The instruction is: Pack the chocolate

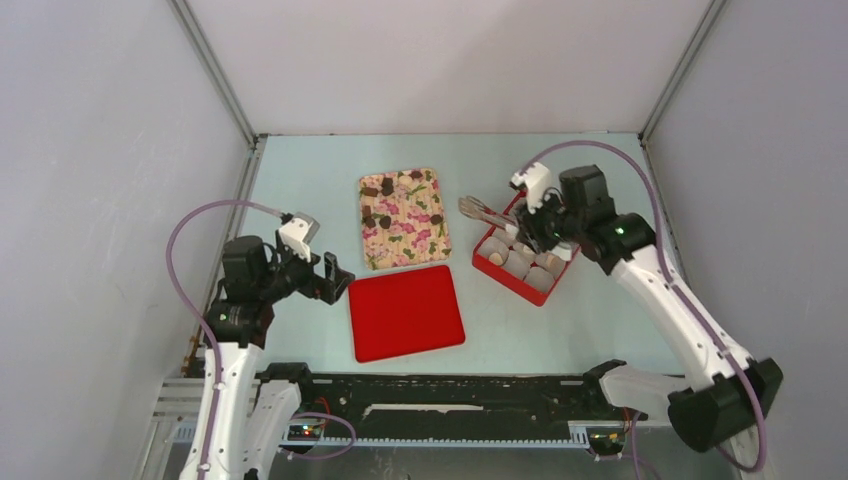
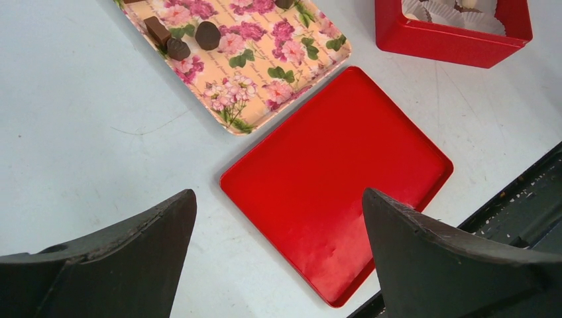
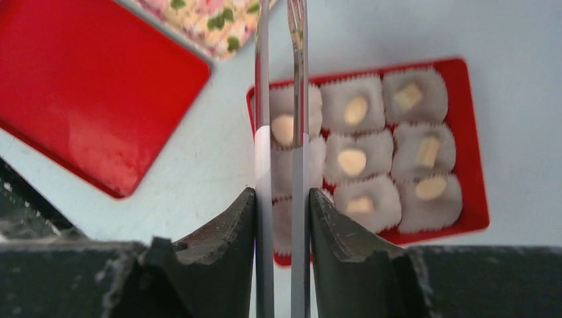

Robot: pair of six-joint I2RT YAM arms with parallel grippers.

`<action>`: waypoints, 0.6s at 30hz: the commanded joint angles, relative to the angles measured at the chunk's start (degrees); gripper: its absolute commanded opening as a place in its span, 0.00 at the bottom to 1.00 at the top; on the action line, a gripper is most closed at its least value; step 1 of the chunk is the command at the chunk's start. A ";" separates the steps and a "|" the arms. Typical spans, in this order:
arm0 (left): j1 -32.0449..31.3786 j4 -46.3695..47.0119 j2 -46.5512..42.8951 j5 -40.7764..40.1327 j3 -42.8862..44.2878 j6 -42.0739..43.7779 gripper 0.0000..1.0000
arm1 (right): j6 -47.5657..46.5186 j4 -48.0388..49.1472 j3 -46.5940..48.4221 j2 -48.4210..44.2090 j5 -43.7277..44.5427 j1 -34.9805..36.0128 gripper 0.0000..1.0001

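Right gripper (image 3: 281, 195): clenched on metal tongs (image 3: 298, 99), over the red box (image 3: 469, 146).
Left gripper (image 2: 278, 192): fingers spread wide, holding nothing, above the table just left of the red lid (image 2: 331, 172).
Floral mat (image 2: 265, 66): dark chocolate (image 2: 207, 34) lies on it, clearest from the left wrist.
Right wrist view: pale chocolate (image 3: 356, 110) sits in paper cups (image 3: 434, 83) inside the box.
Surface: pale blue-green table (image 1: 560, 330); white walls (image 1: 450, 60).

tongs (image 3: 299, 79) tips cut at top edge; left-column chocolate (image 3: 283, 129) partly hidden behind tongs.
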 commanded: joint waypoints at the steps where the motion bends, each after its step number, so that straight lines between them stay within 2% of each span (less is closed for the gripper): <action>1: 1.06 1.75 -2.13 1.28 -0.05 -1.25 0.98 | 0.11 10.35 7.80 7.27 3.70 4.16 0.34; 10: 2.10 2.11 -4.42 1.69 -0.53 -2.14 0.98 | 1.77 10.68 23.14 28.52 2.42 9.06 0.37; 14: 2.46 2.12 -5.34 1.93 -0.76 -2.46 0.98 | 2.12 9.12 30.50 39.25 3.14 9.22 0.37; 18: 2.82 2.53 -5.61 2.13 -1.01 -2.81 0.98 | 2.71 9.16 34.64 45.91 3.15 8.79 0.38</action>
